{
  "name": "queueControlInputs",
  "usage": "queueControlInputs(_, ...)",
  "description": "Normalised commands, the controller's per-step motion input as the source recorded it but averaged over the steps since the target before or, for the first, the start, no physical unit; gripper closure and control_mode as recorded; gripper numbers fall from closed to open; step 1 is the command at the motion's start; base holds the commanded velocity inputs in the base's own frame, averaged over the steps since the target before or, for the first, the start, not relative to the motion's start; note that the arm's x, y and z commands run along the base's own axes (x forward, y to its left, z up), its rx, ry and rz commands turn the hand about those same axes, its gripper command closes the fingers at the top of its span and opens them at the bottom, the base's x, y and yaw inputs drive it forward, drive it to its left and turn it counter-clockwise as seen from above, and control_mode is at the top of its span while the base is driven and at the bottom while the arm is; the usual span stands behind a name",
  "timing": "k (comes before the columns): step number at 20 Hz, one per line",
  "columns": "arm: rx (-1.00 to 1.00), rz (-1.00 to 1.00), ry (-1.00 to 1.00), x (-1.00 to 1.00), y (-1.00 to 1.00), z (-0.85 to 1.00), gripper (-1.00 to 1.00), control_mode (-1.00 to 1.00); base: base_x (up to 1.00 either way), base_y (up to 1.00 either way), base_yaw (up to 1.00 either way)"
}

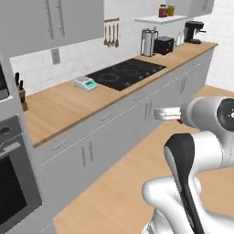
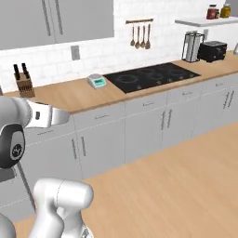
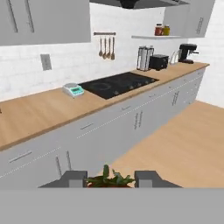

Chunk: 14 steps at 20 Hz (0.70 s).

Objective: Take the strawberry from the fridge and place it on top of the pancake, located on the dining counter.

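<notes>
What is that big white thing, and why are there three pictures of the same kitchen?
The white thing is a robot arm in a pretend computer kitchen. Two pictures come from cameras riding on its base, one behind it on the left and one on the right. The third comes from a camera on its hand, so you look along its claw and see two dark fingertips at the bottom. Between them sits something small and red with green leaves, which looks like the strawberry, so the claw seems to be holding it. On the wooden counter are a black stove, a little scale, a knife block and a toaster.
</notes>
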Motion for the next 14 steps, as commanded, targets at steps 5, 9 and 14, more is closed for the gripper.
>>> queueControlInputs(5, 0.00, 0.00, 0.00, 0.00, 0.00, 0.00, 1.00, 1.00, 0.13, -0.51, -0.82)
queueControlInputs(9, 0.00, 0.00, 0.00, 0.00, 0.00, 0.00, 1.00, 1.00, 0.34, -0.16, -0.80)
queueControlInputs(14, 0.00, 0.00, 0.00, 0.00, 0.00, 0.00, 1.00, 1.00, 0.74, 0.34, -0.60)
